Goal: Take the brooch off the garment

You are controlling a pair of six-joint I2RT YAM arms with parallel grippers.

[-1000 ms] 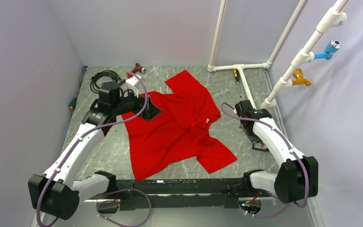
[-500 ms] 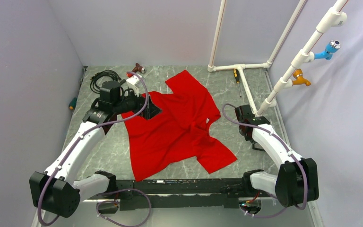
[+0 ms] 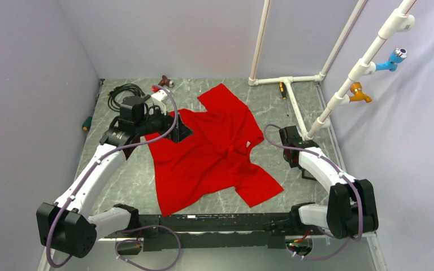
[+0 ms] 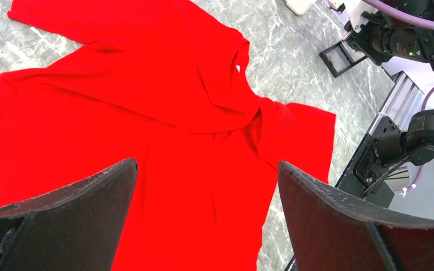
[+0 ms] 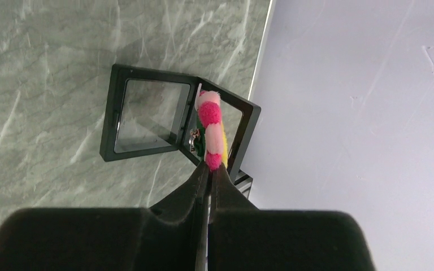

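Right gripper is pinching the tiny fuzzy flower brooch with pink petals and a yellow centre between its closed black fingers, holding it edge-on over the open black hinged case with clear panes, which is lying on the grey marbled table beside the wall. Left gripper is hovering, jaws spread wide, over the bright red short-sleeved T-shirt, which is lying rumpled mid-table, well apart from the brooch.

Grey marbled worktop. At centre, a red garment lies spread and rumpled. At 11 o'clock, a coiled black cable. At 1 o'clock, a white pipe frame with a yellow-handled screwdriver just beside it. At 3 o'clock, an open black case.
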